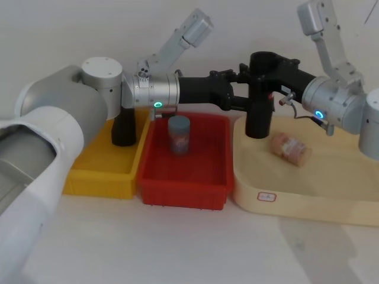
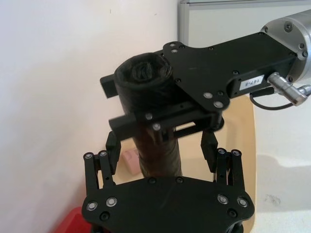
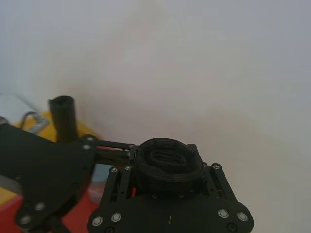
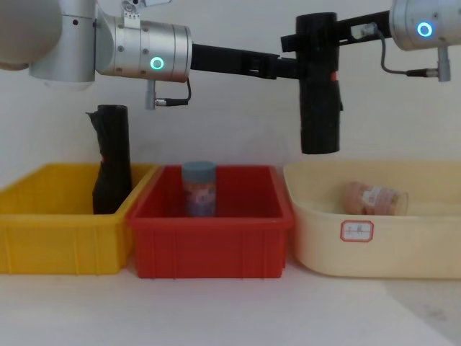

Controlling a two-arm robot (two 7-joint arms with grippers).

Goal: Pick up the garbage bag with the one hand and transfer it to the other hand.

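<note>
Garbage bag point(image 4: 320, 101): smooth upright black roll, flat-ended, between both grippers.

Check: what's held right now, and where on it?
The bag, upright above the tubs. Right hand clamps it near the top; left hand flanks its middle, fingers open, apparently not gripping.

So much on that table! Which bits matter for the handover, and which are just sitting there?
In the job:
garbage bag, held upright in the air
left gripper, open beside it
right gripper, shut on its top

Lying about:
slimmer black roll in yellow bin
blue-lidded jar in red bin
jar on its side in cream tray
</note>
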